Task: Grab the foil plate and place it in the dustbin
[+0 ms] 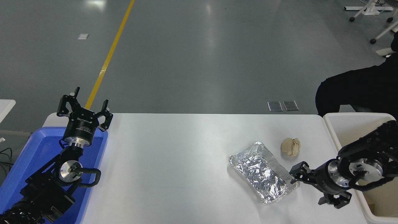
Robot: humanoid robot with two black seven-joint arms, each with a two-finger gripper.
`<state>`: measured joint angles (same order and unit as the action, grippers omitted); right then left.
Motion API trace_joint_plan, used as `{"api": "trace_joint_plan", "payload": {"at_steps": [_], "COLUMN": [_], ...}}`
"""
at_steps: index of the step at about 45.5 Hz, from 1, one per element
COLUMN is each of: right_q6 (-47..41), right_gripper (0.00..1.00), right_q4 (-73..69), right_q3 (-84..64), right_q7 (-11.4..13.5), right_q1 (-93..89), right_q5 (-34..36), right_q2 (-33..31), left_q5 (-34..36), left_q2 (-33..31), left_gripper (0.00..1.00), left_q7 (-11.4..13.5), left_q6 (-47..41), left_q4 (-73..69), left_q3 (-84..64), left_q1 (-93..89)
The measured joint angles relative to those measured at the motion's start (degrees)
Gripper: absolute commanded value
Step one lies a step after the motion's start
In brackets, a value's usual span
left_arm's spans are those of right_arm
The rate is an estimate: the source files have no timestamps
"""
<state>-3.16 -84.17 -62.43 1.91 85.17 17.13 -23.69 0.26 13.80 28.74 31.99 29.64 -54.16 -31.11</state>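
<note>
The foil plate (262,171) lies on the white table (174,161), right of centre, shiny and crinkled, its long side running from upper left to lower right. My right gripper (309,186) is open, low over the table just right of the plate's near right end, one finger close to the rim. It holds nothing. The off-white dustbin (348,119) stands at the table's right edge, behind the right arm. My left gripper (84,107) is open and parked at the lower left.
A small beige crumpled paper ball (290,147) lies on the table just beyond the plate's far right. A blue plastic tray (28,155) sits at the left under the left arm. A person in dark clothes (357,90) is at the far right.
</note>
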Motion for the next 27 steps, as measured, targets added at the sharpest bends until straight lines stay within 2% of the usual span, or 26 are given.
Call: {"api": "trace_joint_plan", "payload": {"at_steps": [12,21,27], "right_q6": [5.8,9.9,12.2], "right_gripper": [1.0,0.96,0.8], "right_q4": [1.6,3.8,4.5], "right_q3": [3.9,5.7,7.1], "right_q7": [0.0,0.0,0.0], "right_q1": [-4.4,-8.6,-10.7], "right_q5": [0.0,0.1,0.1], "right_q2": [0.5,2.2,3.0], "left_q5": [0.0,0.0,0.0], "left_q2": [0.0,0.0,0.0], "left_gripper": [0.98,0.98,0.98], "left_q7": [0.0,0.0,0.0], "left_q6": [0.0,0.0,0.0], "left_q4": [0.0,0.0,0.0], "left_q3": [0.0,0.0,0.0], "left_q1": [0.0,0.0,0.0]}}
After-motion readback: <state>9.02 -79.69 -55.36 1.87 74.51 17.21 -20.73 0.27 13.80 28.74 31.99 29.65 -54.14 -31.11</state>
